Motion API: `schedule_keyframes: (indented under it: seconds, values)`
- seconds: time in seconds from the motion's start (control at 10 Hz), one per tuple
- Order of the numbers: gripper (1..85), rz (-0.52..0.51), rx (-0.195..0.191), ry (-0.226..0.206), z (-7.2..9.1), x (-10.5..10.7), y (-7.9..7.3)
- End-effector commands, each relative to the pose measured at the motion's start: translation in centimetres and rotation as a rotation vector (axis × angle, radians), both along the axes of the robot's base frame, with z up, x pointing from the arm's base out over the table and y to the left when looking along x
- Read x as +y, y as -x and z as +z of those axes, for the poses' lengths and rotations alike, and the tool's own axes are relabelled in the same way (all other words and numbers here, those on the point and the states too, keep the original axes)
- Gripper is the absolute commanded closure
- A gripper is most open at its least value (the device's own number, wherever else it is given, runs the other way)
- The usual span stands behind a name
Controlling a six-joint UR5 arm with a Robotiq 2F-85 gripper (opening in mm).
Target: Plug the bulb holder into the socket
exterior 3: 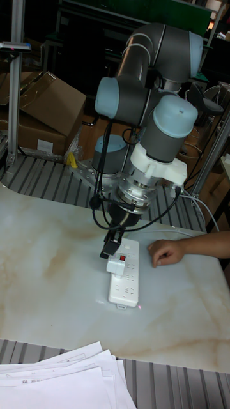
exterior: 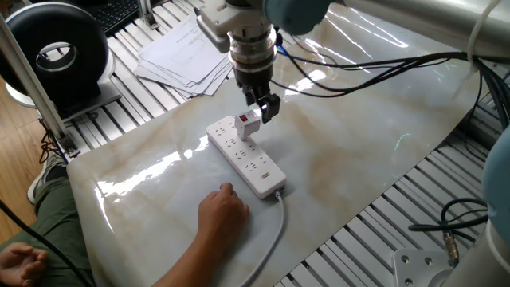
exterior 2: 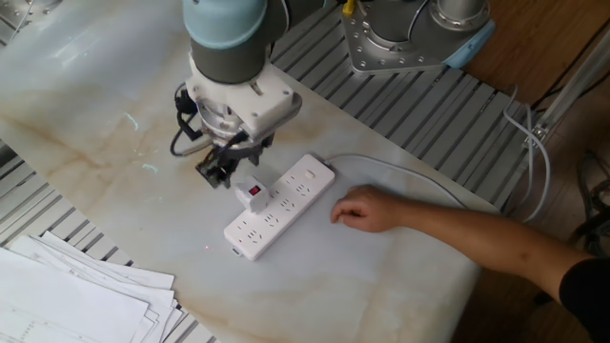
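The bulb holder (exterior: pixel 247 124), small and white with a red patch, stands upright on the socket (exterior: pixel 258 170), a long white power strip on the marble table. My gripper (exterior: pixel 265 108) hangs just above and beside the holder, open, with nothing between its fingers. In the other fixed view the bulb holder (exterior 2: pixel 251 193) sits on the socket (exterior 2: pixel 287 201) and the gripper (exterior 2: pixel 220 168) is up and to its left. The tall view shows the bulb holder (exterior 3: pixel 116 264) on the socket (exterior 3: pixel 128 287), just under the gripper (exterior 3: pixel 111 245).
A person's hand (exterior: pixel 222 210) rests on the table close to the cable end of the strip, also visible as a hand (exterior 2: pixel 363 208). The white cable (exterior: pixel 273 231) runs off the table edge. A paper stack (exterior: pixel 185 53) and a black round device (exterior: pixel 56 46) lie at the back left.
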State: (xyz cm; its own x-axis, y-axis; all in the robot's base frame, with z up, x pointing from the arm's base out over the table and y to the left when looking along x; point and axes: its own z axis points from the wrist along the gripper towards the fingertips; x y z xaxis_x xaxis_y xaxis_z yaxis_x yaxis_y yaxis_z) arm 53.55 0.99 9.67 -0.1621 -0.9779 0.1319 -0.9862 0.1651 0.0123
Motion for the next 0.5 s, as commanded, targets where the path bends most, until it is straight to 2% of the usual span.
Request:
schedule_keyframes:
  seconds: [0.0, 0.2, 0.3, 0.4]
  values:
    - [46.3, -0.152, -0.002, 0.009, 1.6, -0.7, 1.1]
    - [66.7, -0.286, -0.025, 0.015, 2.2, -0.5, 1.2]
    - [83.0, -0.369, -0.035, 0.011, 2.4, -0.3, 1.4]
    - [84.3, -0.451, -0.04, 0.015, 2.6, -0.2, 1.9]
